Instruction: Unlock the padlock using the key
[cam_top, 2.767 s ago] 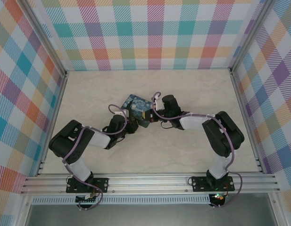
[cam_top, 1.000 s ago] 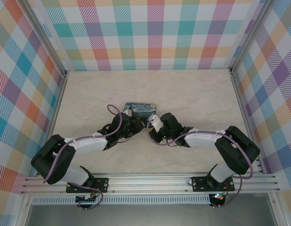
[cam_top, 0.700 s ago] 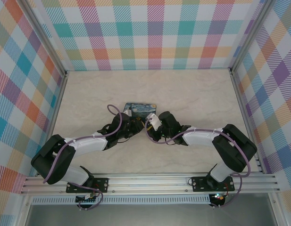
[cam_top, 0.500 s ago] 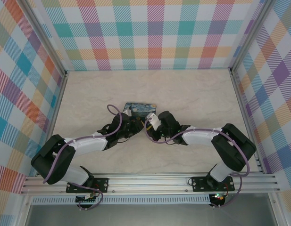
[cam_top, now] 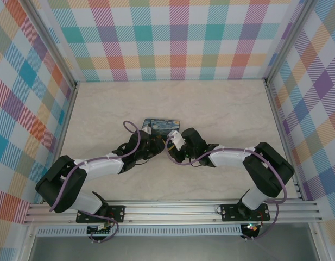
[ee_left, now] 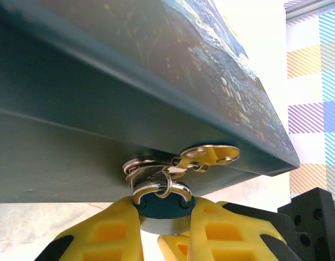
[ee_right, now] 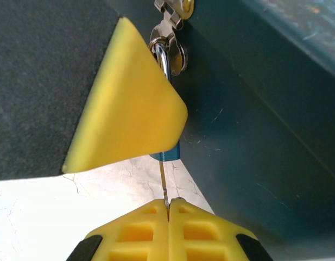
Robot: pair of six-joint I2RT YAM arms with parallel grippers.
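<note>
Finds the padlock (ee_left: 162, 205) hung by its shackle (ee_left: 159, 190) from the brass hasp (ee_left: 208, 155) on the near side wall of the painted box (ee_left: 102, 81). Clamps the left gripper (ee_left: 164, 223) on the padlock's body directly under that box wall, yellow fingers (ee_left: 110, 234) pressed against both sides. Pinches the key (ee_right: 163, 182) in the right gripper (ee_right: 168, 206), pads flush together around the thin blade, just beside the box's dark wall. Aims the key's tip straight at the blue end of the padlock, touching or nearly so; cannot tell whether inside the keyhole. From above, sets both grippers nose to nose at the box's near edge.
</note>
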